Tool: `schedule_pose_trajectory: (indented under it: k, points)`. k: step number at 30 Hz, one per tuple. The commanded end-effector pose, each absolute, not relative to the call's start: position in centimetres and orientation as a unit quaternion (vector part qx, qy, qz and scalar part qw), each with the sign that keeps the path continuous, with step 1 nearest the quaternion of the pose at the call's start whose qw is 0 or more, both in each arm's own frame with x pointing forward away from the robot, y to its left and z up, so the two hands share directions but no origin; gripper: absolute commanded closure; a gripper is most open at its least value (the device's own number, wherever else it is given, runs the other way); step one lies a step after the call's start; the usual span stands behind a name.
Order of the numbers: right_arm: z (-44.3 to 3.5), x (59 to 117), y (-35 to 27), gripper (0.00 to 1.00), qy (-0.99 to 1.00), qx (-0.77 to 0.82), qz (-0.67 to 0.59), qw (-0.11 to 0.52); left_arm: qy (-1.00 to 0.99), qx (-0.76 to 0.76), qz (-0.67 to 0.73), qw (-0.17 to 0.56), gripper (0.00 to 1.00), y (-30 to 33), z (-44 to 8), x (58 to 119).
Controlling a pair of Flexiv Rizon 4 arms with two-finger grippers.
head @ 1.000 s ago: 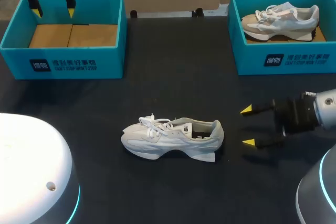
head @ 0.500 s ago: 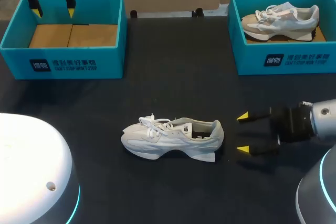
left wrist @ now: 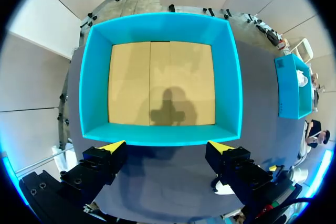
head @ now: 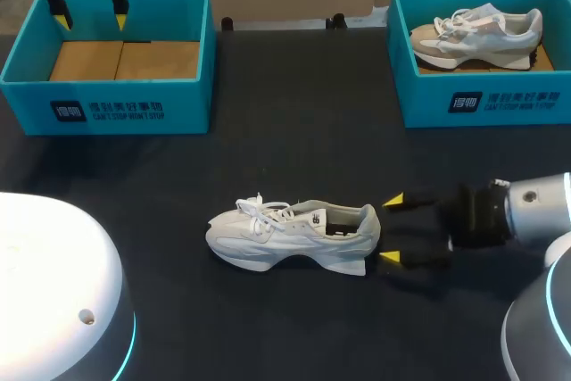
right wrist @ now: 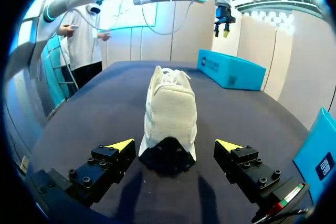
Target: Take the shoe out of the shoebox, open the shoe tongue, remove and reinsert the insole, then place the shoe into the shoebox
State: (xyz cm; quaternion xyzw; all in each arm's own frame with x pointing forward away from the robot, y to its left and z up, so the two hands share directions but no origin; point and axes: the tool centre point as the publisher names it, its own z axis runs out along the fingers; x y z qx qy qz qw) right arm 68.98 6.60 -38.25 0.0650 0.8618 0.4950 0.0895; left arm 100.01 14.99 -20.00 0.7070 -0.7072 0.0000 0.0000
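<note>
Head view shows the white shoe [head: 294,236] lying on its sole on the dark table [head: 294,131], toe toward my left and heel toward the right gripper [head: 392,229]. That gripper's fingers are spread, with the yellow tips just beside the heel; whether they touch it is hard to tell. In the right wrist view the heel sits ahead of the spread fingers [right wrist: 116,148], apart from both. The shoe's opening is dark, so the insole cannot be made out. The left gripper [head: 90,20], fingers apart, hangs over the left shoebox [head: 107,104], its arm cut off. A second shoe [head: 473,28] lies in the right shoebox [head: 486,100].
</note>
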Motion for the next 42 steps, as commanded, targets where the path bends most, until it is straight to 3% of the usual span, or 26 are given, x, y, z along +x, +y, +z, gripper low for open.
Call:
schedule_pose_trajectory:
  k: [1,32,33,34,35,36,42]
  points:
    - [-39.0,69.6,8.1,0.0,0.864,0.066,0.492,0.088,-0.707,0.707,0.0,0.0,0.0,15.0,-20.0,100.0]
    - [-41.8,70.0,13.4,0.0,0.846,0.054,0.525,0.073,-0.707,0.707,0.0,0.0,0.0,15.0,-20.0,100.0]
    - [-41.9,70.0,13.4,0.16,0.845,0.05,0.527,0.072,-0.707,0.707,0.0,0.0,0.0,15.0,-20.0,100.0]
    - [-41.9,70.0,13.5,0.56,0.847,0.048,0.526,0.069,-0.707,0.707,0.0,0.0,0.0,15.0,-20.0,100.0]
    - [-41.9,70.1,13.5,0.84,0.847,0.048,0.525,0.069,-0.707,0.707,0.0,0.0,0.0,15.0,-20.0,100.0]
    - [-41.9,70.1,13.6,1.0,0.847,0.044,0.525,0.067,-0.707,0.707,0.0,0.0,0.0,15.0,-20.0,100.0]
    - [-41.4,70.3,13.1,1.0,0.852,0.03,0.52,0.06,-0.707,0.707,0.0,0.0,0.0,15.0,-20.0,100.0]
